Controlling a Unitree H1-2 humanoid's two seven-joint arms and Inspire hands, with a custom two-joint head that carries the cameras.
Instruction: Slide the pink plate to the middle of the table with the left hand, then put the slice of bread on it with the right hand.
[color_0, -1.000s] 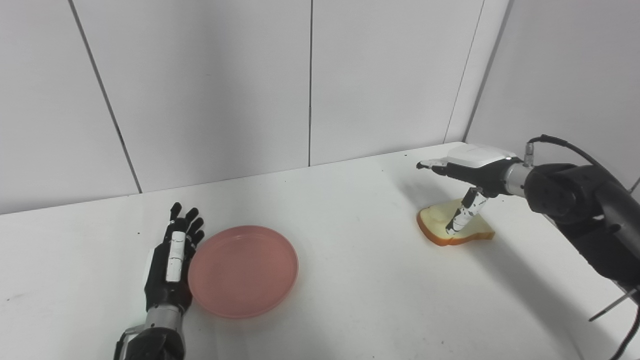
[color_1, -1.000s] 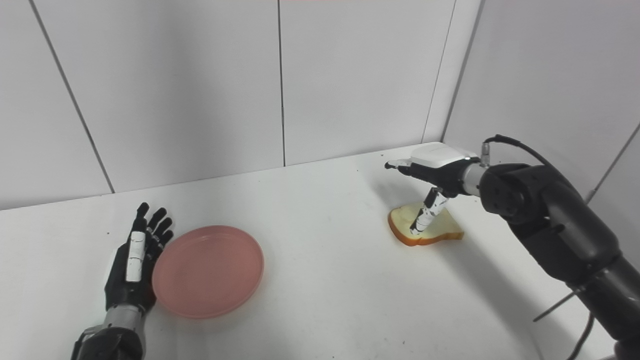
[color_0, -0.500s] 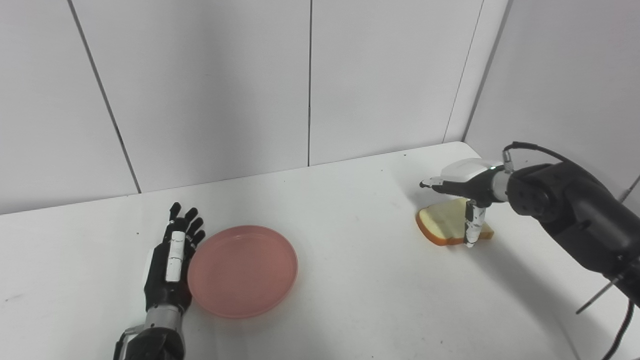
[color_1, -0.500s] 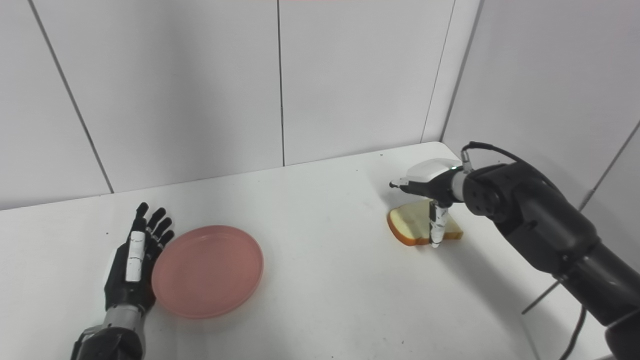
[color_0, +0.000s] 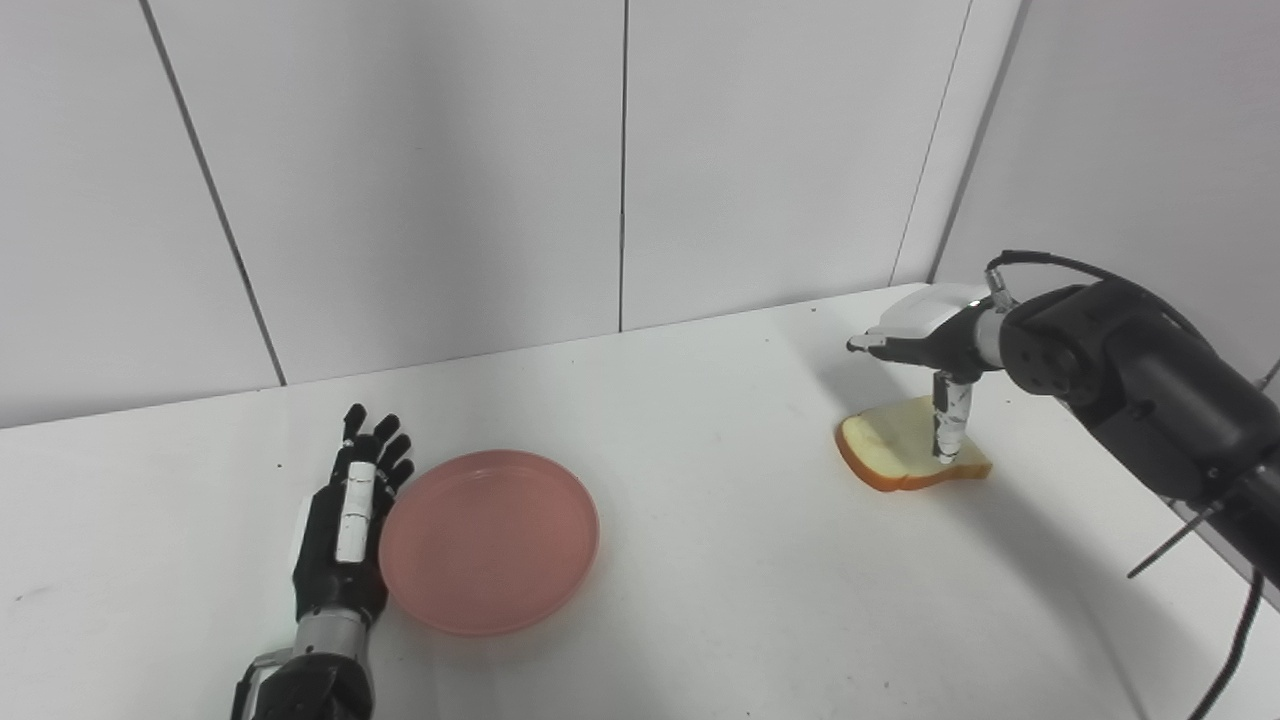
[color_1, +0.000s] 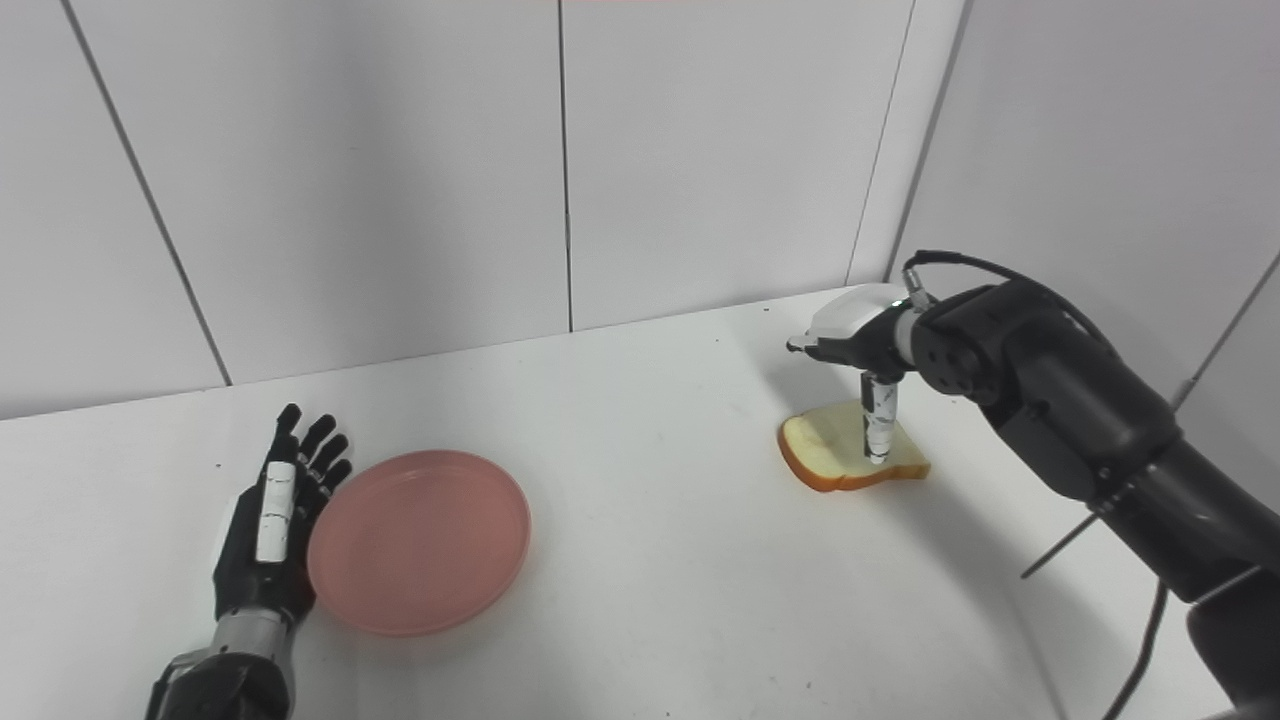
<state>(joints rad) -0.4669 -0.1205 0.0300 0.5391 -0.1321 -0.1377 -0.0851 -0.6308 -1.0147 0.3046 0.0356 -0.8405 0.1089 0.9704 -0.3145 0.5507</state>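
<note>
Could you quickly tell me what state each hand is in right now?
Left hand: open, flat on the table beside the pink plate.
Right hand: open, holding nothing, thumb pointing down at the slice of bread.

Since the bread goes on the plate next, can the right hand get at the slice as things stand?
Probably yes: the right hand hangs open over the slice of bread, its thumb pointing down onto it, nothing between them.

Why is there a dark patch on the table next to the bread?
In the left eye view it's a soft shadow from the right hand above the bread; in the right eye view the right hand casts it too.
</note>
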